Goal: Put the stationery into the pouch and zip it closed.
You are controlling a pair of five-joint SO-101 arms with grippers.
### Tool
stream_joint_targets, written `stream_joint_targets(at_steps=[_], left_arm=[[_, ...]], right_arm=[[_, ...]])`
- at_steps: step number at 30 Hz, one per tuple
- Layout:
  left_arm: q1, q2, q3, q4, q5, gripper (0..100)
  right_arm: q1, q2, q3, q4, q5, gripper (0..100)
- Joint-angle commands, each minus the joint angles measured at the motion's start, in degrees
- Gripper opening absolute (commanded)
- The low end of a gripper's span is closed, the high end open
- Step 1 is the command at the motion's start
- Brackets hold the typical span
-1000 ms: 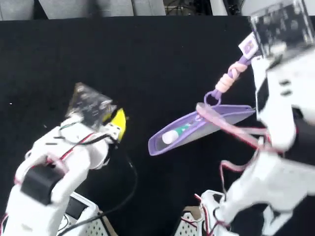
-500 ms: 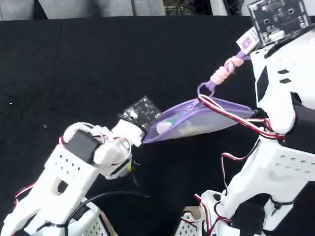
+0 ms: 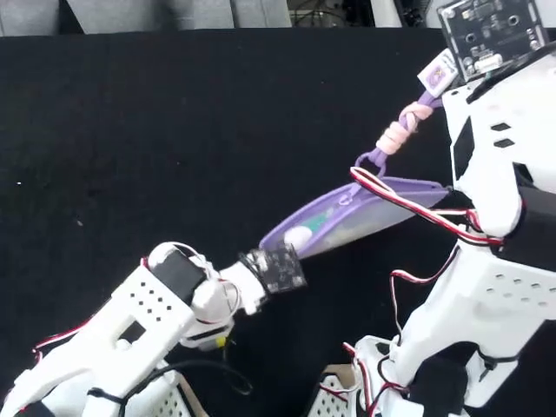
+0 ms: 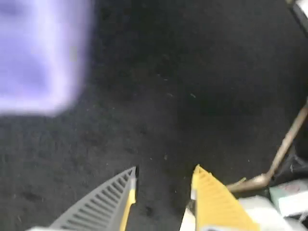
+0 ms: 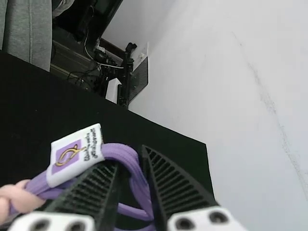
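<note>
Dangling the pouch (image 3: 347, 221) by its strap (image 3: 395, 135) above the right of the worktop (image 3: 174, 130), my right tool (image 5: 131, 156) clamping that strap, I am presenting its left end to my left tool (image 4: 166, 169), gaping and empty, probably for zipping.

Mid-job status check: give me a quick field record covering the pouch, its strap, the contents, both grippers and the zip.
right gripper: jaws shut on strap
strap: purple and pink, tagged, carries the pouch
pouch: purple, hanging tilted, low end toward the left arm
left gripper: jaws open, nothing between them, above the black table, near the pouch's low end
contents: white item shows through the pouch wall
zip: cannot tell whether open or closed
</note>
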Motion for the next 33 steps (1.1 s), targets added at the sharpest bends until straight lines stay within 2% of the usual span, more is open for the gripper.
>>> stream_joint_targets(at_steps=[1, 4, 8, 17, 33], left_arm=[[-0.8, -0.4, -0.1, -1.8, -3.5, 20], [-8.4, -0.4, 0.9, -8.8, -3.5, 20], [-17.8, 0.0, 7.8, -22.1, -3.5, 20], [-18.8, -0.8, 32.4, -46.9, -3.9, 20], [-19.2, -16.4, 38.5, -44.6, -3.9, 20]], right_arm=[[0.9, 0.3, -0.9, -1.6, -0.1, 1.1], [0.9, 0.3, -0.9, -1.6, -0.1, 1.1], [0.9, 0.3, -0.9, -1.6, -0.1, 1.1], [0.9, 0.4, -0.8, -1.6, -0.1, 1.1], [0.9, 0.0, -0.8, -1.3, -0.1, 1.1]])
